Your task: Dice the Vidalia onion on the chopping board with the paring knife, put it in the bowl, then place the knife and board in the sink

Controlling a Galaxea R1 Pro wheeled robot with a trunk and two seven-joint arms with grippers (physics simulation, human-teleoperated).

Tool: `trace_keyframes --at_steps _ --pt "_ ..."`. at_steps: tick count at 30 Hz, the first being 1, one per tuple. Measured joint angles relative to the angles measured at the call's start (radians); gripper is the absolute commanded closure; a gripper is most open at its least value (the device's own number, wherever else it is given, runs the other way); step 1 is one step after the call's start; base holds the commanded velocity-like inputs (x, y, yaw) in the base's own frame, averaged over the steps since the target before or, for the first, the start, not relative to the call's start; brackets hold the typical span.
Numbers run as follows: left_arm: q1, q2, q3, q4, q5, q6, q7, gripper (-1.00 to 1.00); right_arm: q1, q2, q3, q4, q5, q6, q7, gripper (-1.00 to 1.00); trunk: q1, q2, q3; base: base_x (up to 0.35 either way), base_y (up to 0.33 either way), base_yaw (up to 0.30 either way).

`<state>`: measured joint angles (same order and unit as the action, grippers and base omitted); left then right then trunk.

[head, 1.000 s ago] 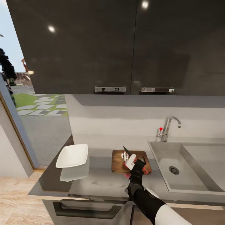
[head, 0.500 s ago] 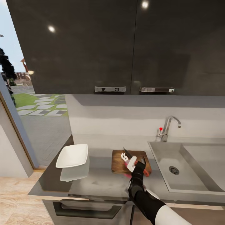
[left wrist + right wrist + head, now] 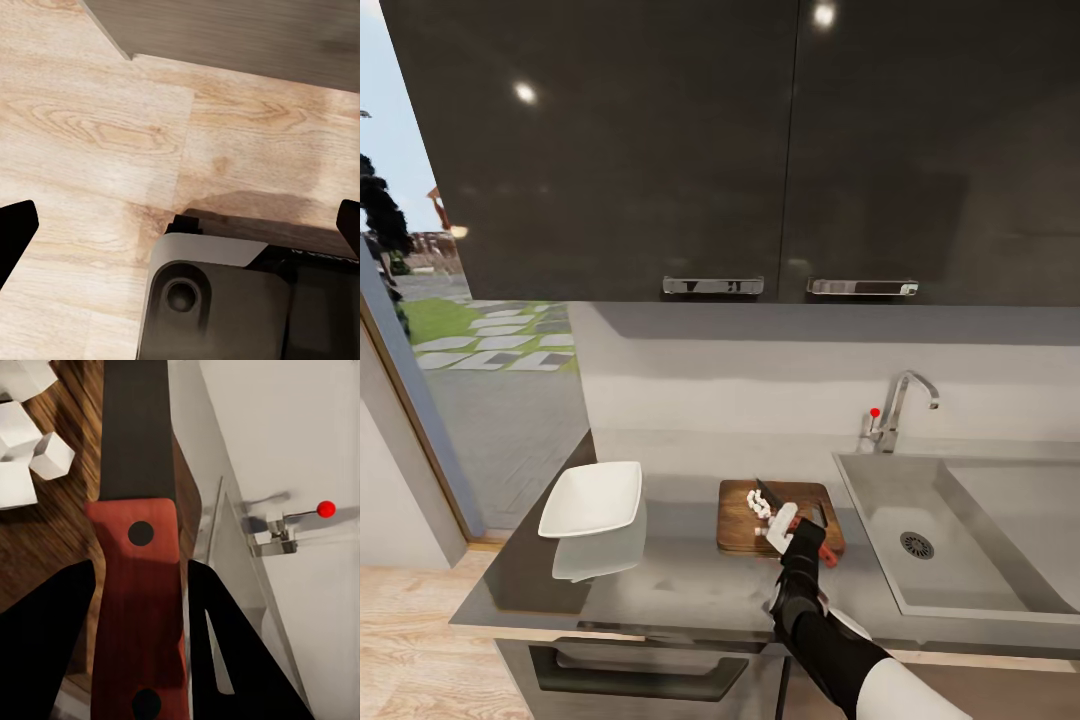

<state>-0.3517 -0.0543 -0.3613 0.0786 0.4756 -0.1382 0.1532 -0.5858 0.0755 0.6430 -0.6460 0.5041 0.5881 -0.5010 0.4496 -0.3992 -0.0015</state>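
Note:
The brown chopping board [image 3: 738, 522] lies on the grey countertop [image 3: 680, 585] just left of the sink [image 3: 960, 585]. Several white diced onion cubes [image 3: 758, 506] rest on the board, seen close up as onion cubes [image 3: 26, 450] on the board [image 3: 67, 521]. My right gripper [image 3: 792, 530] is shut on the paring knife's orange-red handle [image 3: 139, 585], and the dark blade [image 3: 135, 427] points over the board beside the cubes. The white bowl [image 3: 593, 497] sits empty at the left of the countertop. My left gripper [image 3: 180, 225] hangs open over the wood floor.
A chrome tap [image 3: 900, 405] with a red-tipped lever [image 3: 325, 508] stands behind the sink basin. Glossy black upper cabinets [image 3: 740, 150] hang above the counter. A doorway to the outside [image 3: 470, 340] opens at the left. Part of the robot's base [image 3: 217, 300] lies under the left gripper.
My right gripper with the knife has dropped a little and shifted slightly right, bringing the blade lower over the board next to the onion cubes. The pinkish onion piece is gone, and more white cubes show on the lower part of the board.

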Motion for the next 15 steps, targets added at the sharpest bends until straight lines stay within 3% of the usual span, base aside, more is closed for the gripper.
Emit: trace_keyframes --at_steps 4,6,9,11,15 --pt "0.0 0.0 0.0 0.0 0.0 0.0 0.0 -1.0 0.0 -0.004 -0.012 -0.01 0.0 -0.043 -0.003 1.0 0.0 0.0 0.0 0.0 0.0 0.0" --pt "0.0 0.0 0.0 0.0 0.0 0.0 0.0 -1.0 0.0 -0.006 -0.067 -0.017 -0.008 -0.075 -0.003 1.0 0.0 0.0 0.0 0.0 0.0 0.0" --pt "0.0 0.0 0.0 0.0 0.0 0.0 0.0 -1.0 -0.001 -0.009 -0.278 -0.07 -0.014 -0.132 0.005 1.0 0.0 0.0 0.0 0.0 0.0 0.0" --pt "0.0 0.001 0.0 0.0 0.0 0.0 0.0 -1.0 -0.001 -0.012 -0.376 -0.12 -0.016 -0.145 0.043 1.0 0.0 0.0 0.0 0.0 0.0 0.0" --pt "0.0 0.001 0.0 0.0 0.0 -0.001 0.0 -1.0 0.0 -0.031 -0.579 -0.222 -0.017 -0.149 0.295 1.0 0.0 0.0 0.0 0.0 0.0 0.0"
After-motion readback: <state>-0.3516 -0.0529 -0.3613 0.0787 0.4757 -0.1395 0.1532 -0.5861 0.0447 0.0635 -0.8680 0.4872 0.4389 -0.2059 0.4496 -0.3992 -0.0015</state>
